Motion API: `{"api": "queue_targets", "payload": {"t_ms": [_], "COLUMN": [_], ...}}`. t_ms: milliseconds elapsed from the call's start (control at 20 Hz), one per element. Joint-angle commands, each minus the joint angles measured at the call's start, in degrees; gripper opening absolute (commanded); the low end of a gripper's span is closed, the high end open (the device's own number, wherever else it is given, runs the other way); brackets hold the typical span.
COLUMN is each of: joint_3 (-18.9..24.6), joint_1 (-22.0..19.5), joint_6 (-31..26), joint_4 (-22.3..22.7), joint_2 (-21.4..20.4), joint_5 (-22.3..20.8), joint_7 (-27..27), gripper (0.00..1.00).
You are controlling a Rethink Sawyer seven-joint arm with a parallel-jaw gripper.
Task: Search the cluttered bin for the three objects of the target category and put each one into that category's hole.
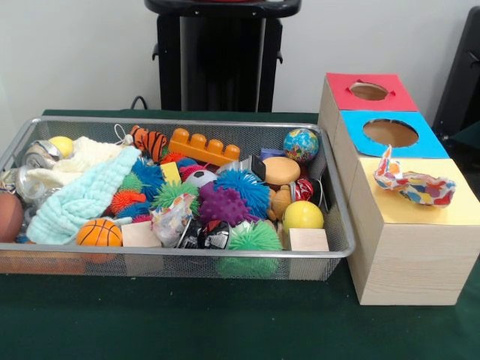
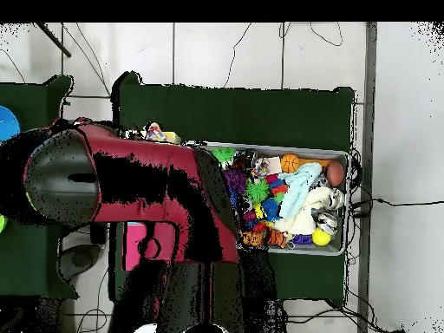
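The wire-mesh bin [image 1: 180,122] sits on the green table, full of toys; it also shows in the overhead view [image 2: 343,158]. One dotted white cloth [image 1: 414,184] lies crumpled on the yellow top [image 1: 454,210] of the nearest wooden box, covering the spot where its hole would be; the hole itself does not show. This cloth also shows in the overhead view [image 2: 158,133]. A crumpled white piece with coloured print [image 1: 171,217] lies among the toys in the bin; I cannot tell if it is a dotted cloth. The gripper shows in neither view; the red and black arm [image 2: 156,186] partly hides the boxes from above.
A mint-green towel [image 1: 82,199] and a cream knitted cloth [image 1: 84,154] lie in the bin's left part. Spiky balls, a basketball [image 1: 99,233], a yellow ball [image 1: 302,216], an orange brick [image 1: 204,147] and a globe ball [image 1: 301,144] fill it. Blue-topped [image 1: 390,133] and red-topped [image 1: 369,91] boxes stand behind the yellow one.
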State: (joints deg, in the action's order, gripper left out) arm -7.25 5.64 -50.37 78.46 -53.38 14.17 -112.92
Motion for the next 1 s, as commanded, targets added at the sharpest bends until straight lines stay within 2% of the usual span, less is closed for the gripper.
{"api": "queue_targets", "payload": {"t_ms": [50,250,300,450,550,700,800,850,1000], "joint_3": [9.1,10.6,11.2,10.7,11.1,11.5,11.1,10.9,11.4], "joint_1": [-6.0,-7.5,-7.8,-7.6,-8.3,-10.0,-10.9,-11.9,-15.4], "joint_6": [2.5,3.7,4.4,5.6,6.7,8.7,12.5,12.4,9.3], "joint_4": [8.4,8.3,8.5,9.3,11.9,18.7,23.5,25.3,27.1], "joint_2": [2.2,2.6,2.3,1.8,0.3,-3.7,-7.0,-8.6,-11.7], "joint_5": [-1.3,-3.8,-4.9,-6.0,-6.8,-6.9,-7.5,-7.2,-8.2], "joint_7": [10.1,10.9,10.3,10.0,10.9,13.1,13.0,13.6,18.5], "gripper": [0.00,0.00,1.00,1.00,1.00,1.00,1.00,1.00,1.00]}}
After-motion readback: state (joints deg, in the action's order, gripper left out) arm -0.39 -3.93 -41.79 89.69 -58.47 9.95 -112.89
